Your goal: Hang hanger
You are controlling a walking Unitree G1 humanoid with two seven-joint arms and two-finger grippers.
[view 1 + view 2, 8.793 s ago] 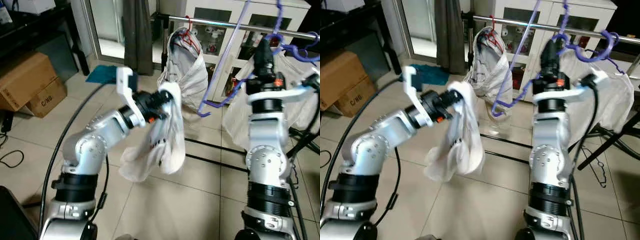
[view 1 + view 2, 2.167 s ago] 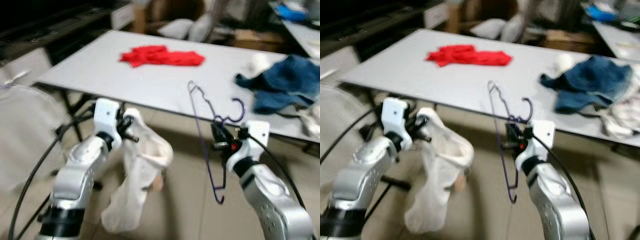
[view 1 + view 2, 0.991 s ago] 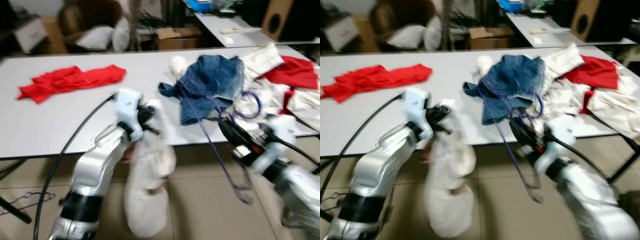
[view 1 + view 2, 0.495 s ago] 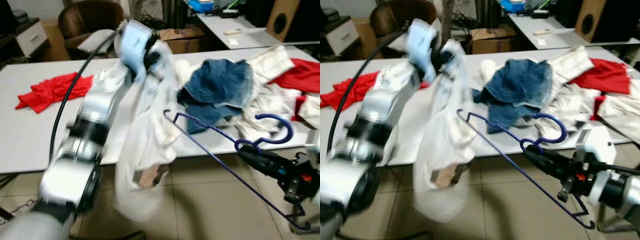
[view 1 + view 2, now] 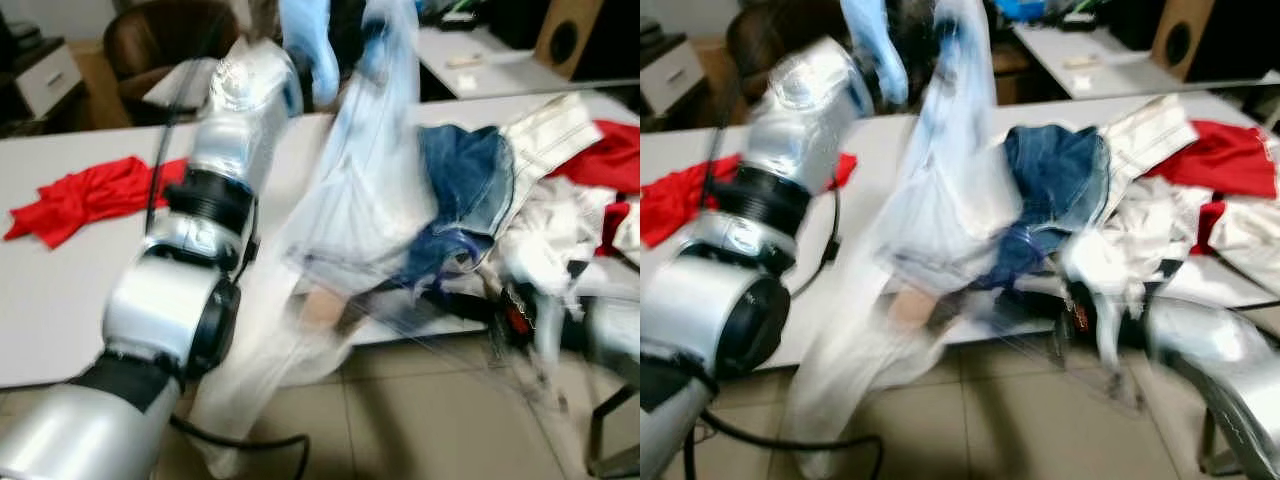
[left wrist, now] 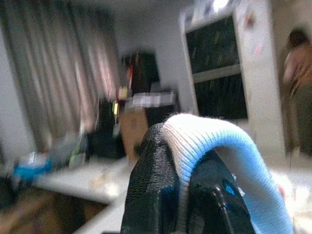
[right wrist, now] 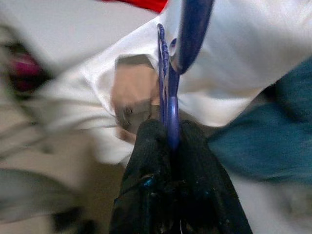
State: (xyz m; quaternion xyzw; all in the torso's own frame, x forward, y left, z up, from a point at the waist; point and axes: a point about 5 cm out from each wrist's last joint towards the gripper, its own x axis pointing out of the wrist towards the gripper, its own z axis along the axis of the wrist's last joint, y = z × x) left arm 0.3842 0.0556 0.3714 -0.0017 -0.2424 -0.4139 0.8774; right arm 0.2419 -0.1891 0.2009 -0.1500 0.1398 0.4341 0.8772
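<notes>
My left gripper (image 5: pixel 345 30) is raised high over the table and is shut on a white garment (image 5: pixel 350 200), which hangs down past the table edge. In the left wrist view its black fingers (image 6: pixel 151 185) have the garment's white and pale blue hem draped over them. My right gripper (image 5: pixel 485 300) is low at the table's front edge, blurred, right beside the hanging garment. It is shut on a purple hanger (image 7: pixel 187 34), whose wire runs up against the white cloth (image 7: pixel 253 58).
The white table (image 5: pixel 60 280) carries a red cloth (image 5: pixel 80 195) on the left, blue jeans (image 5: pixel 465 190), a heap of white clothes (image 5: pixel 545 230) and another red garment (image 5: pixel 610 155) on the right. A brown chair (image 5: pixel 150 40) and a speaker (image 5: pixel 575 30) stand behind.
My left arm has lifted the white garment higher. My right gripper has swung the purple hanger left, up against the garment. The picture is now motion-blurred.
</notes>
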